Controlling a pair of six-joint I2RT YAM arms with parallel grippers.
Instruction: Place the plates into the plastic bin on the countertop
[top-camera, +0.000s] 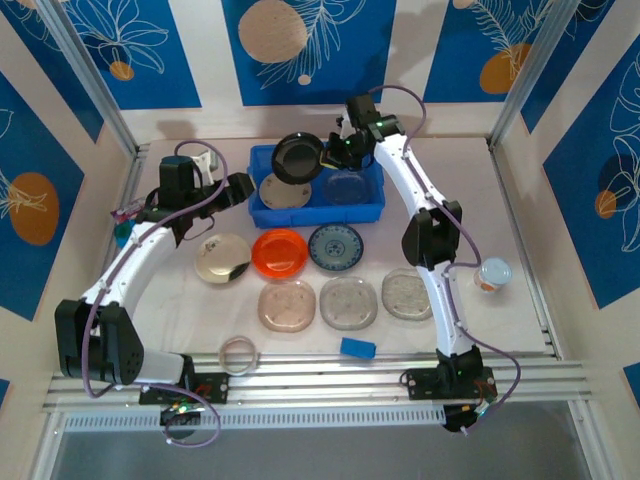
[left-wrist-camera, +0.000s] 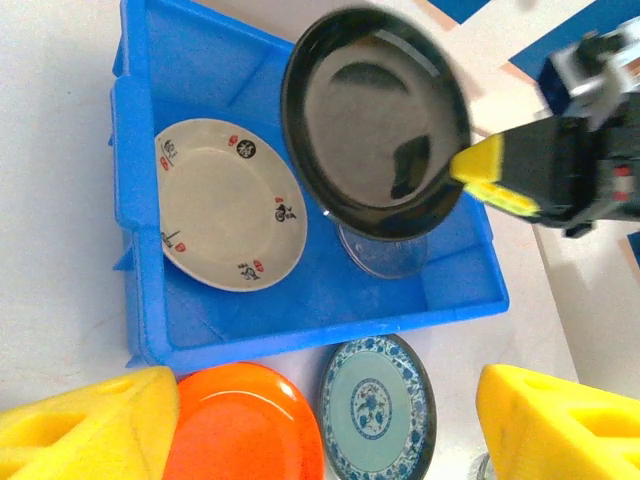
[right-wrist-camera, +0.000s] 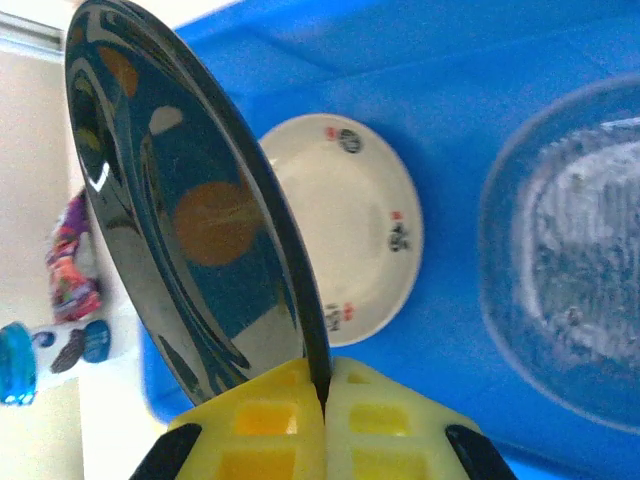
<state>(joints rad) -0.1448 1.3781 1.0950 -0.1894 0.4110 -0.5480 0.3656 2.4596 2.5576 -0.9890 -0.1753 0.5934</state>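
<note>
Left end effector (top-camera: 238, 188) hangs open just left of the plastic bin (top-camera: 370, 212). Farther back, right end effector (right-wrist-camera: 322, 400) pinches the black plate (top-camera: 298, 158) by its rim, tilted over the bin. Thin edge grip: it could slip and smack the beige plate (left-wrist-camera: 228, 203).

The black plate (left-wrist-camera: 372, 112) hangs over the plastic bin (left-wrist-camera: 300, 340), blocking its middle.

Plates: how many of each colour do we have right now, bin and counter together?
Black plate: 1
Beige plate: 1
Silver plate: 1
Orange plate: 1
Blue-white plate: 1
Clear plates: 4
Total: 9
</note>
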